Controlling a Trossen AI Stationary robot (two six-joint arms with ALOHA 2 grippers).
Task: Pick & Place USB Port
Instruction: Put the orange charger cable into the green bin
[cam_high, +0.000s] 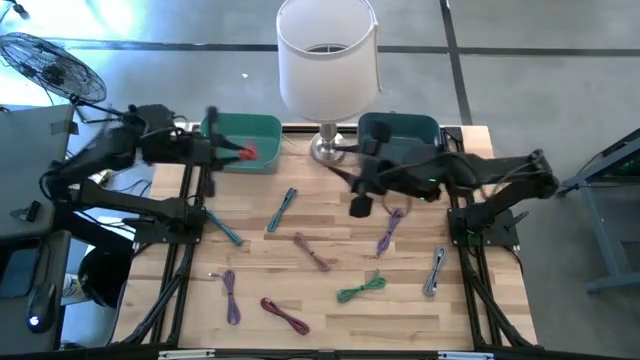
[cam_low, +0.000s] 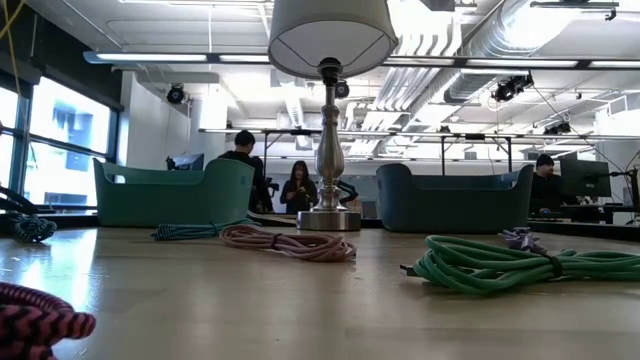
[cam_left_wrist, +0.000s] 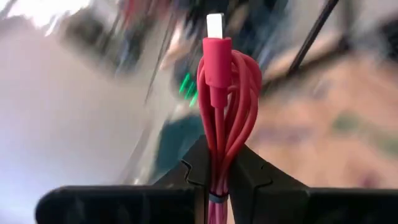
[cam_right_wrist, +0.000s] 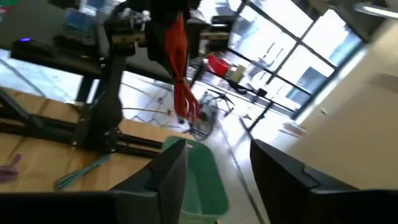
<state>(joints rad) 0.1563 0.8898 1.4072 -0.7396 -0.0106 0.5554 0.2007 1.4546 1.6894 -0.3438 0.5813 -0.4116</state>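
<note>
While hovering over the green bin (cam_high: 243, 141) at the bench's far-left corner, left gripper (cam_left_wrist: 217, 163) clamped on red cable (cam_left_wrist: 225, 99); right gripper (cam_right_wrist: 217, 171) parted, empty.

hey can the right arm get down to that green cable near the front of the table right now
Probably yes. The right gripper is open with nothing in it, and the green cable lies alone on bare wood on that arm's side, with nothing over it.

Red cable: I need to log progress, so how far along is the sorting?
In hand: the left gripper is shut on the red cable, held over the green bin. The right gripper, fingers apart, holds nothing. Left: about eight cables, such as the green one, lie on the table.
</note>
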